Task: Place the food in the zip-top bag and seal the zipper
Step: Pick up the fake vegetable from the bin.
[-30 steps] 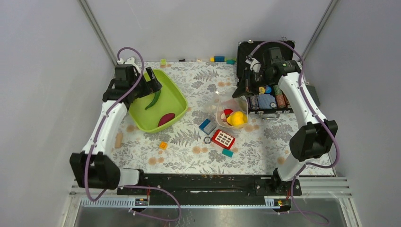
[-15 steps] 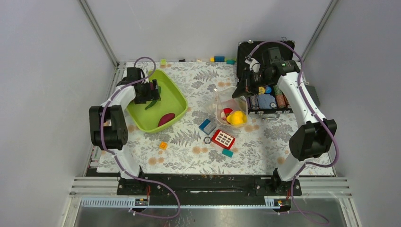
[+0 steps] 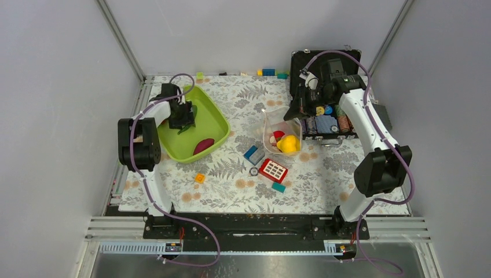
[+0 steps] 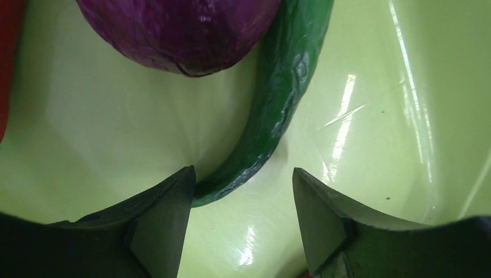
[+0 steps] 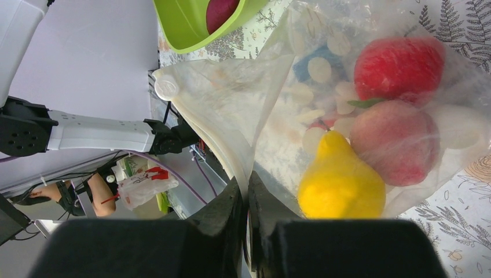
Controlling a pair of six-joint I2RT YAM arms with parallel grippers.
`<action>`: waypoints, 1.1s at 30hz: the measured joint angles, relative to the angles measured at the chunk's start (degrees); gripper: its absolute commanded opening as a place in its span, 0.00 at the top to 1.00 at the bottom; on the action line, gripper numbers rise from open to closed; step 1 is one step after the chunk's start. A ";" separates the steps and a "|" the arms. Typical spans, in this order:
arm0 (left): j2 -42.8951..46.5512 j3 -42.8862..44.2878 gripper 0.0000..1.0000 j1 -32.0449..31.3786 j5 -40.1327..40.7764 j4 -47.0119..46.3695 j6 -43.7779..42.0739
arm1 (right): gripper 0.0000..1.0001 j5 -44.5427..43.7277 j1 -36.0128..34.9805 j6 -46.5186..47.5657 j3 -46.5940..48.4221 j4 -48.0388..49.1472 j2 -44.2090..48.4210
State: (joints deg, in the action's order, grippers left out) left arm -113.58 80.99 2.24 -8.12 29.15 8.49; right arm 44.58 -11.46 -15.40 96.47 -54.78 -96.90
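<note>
Since 1 second ago the left arm has folded back on itself and dropped its left tool (image 4: 242,174) into the lime-green tub (image 4: 376,116); the right arm has hardly shifted. That tool's jaws stand apart, 1 on each side of the thin end of the green chili (image 4: 272,104), not yet clamped on it. The purple onion (image 4: 185,29) lies just beyond, touching or nearly touching the chili.

Over on the counter (image 3: 231,168), the right tool (image 5: 246,191) is pinched tight on the mouth edge of the zip-top bag (image 5: 278,75), lifting it so the opening gapes toward the tub. Inside already sit the yellow pear (image 5: 341,179), the pink peach (image 5: 394,142) and a red piece (image 5: 399,61). The zipper (image 5: 197,130) is unsealed.

So the step in hand looks like picking the chili. Next, the jaws need to close squarely on that slim, glossy end, which may slip or roll, then lift clear of the onion and carry across to the held-open mouth.
</note>
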 measured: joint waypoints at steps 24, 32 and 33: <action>-1.62 1.36 1.00 -9.90 12.22 2.32 -3.50 | 0.88 -0.31 0.00 -0.31 -3.72 0.26 5.05; 14.08 -6.54 1.00 -10.71 5.73 0.74 -1.25 | 0.88 -2.19 -0.04 -2.95 -5.68 1.55 7.58; 16.63 -7.37 1.00 -11.26 4.72 -0.02 -0.92 | 0.88 -2.56 -0.04 -3.72 -6.03 1.86 7.91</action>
State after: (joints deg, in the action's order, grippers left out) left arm -96.95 73.63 -9.02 -3.40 29.12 7.57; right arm 42.02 -11.51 -19.11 90.43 -52.93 -88.99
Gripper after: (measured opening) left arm 0.124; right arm 0.118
